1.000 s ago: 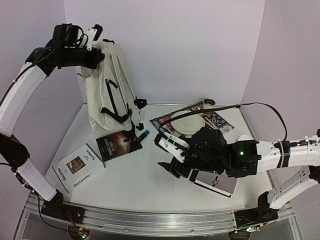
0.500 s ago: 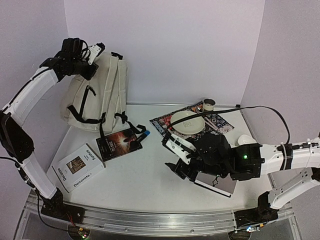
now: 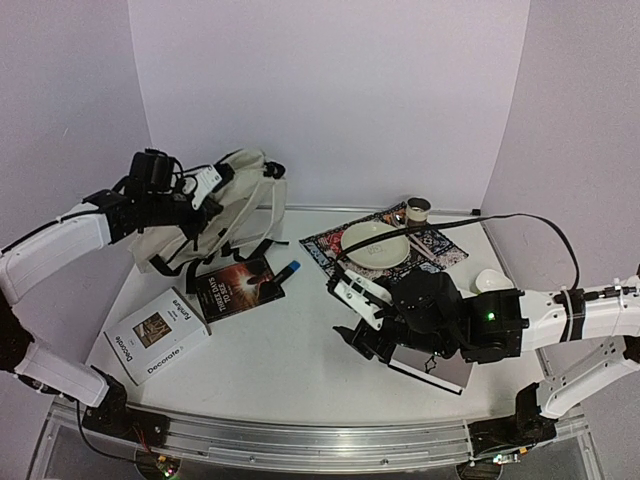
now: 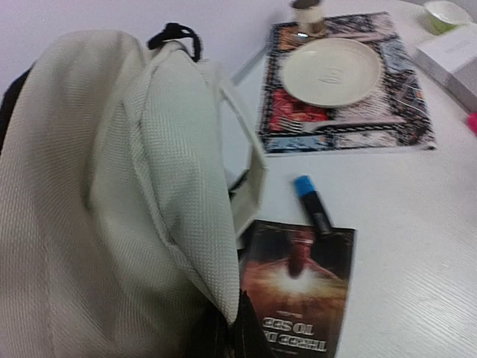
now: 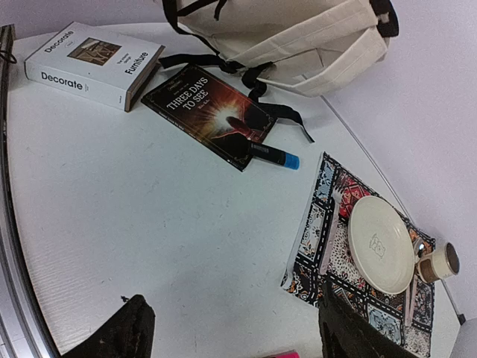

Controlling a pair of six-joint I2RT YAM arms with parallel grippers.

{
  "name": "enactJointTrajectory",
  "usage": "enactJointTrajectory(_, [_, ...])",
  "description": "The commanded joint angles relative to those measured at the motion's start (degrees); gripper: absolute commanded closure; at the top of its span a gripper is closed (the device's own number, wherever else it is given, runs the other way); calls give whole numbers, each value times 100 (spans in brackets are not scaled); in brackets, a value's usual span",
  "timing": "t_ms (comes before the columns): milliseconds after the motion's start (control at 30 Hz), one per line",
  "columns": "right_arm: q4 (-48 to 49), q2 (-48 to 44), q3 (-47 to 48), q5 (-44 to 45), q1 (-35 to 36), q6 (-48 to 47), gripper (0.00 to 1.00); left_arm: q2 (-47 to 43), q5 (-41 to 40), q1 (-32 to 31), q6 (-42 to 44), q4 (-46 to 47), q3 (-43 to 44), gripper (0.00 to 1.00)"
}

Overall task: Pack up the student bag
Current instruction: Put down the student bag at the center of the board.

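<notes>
The student bag (image 3: 248,192), cream fabric with black straps, lies slumped at the table's back left, its lower edge over a corner of the dark book (image 3: 238,288). My left gripper (image 3: 205,183) is shut on the bag's fabric near its top. In the left wrist view the bag (image 4: 112,186) fills the left half and the gripper (image 4: 227,332) pinches a fold at the bottom edge. My right gripper (image 3: 352,312) is open and empty above the table's middle. In the right wrist view it (image 5: 235,335) hovers wide open, with the bag (image 5: 298,37) far off at the top.
A white "Decorate" book (image 3: 155,335) lies front left. A blue-capped marker (image 3: 288,272) rests by the dark book. A patterned placemat (image 3: 445,248) with a plate (image 3: 375,243), fork and cup (image 3: 418,209) is at the back right. A grey box (image 3: 445,368) lies under the right arm.
My left arm has brought the bag down from high against the back wall onto the table by the dark book. The right gripper has shifted slightly right and stays open.
</notes>
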Motion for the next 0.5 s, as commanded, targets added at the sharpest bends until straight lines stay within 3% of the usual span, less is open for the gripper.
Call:
enactJointTrajectory(0, [83, -97, -18, 160, 20, 87, 24, -449, 330, -893, -375, 487, -427, 100])
enactJointTrajectory(167, [88, -147, -28, 204, 19, 92, 24, -790, 1019, -1256, -1067, 462, -933, 100])
enactJointTrajectory(467, [92, -249, -10, 318, 16, 34, 22, -1007, 829, -2736, -2281, 399, -1878, 100])
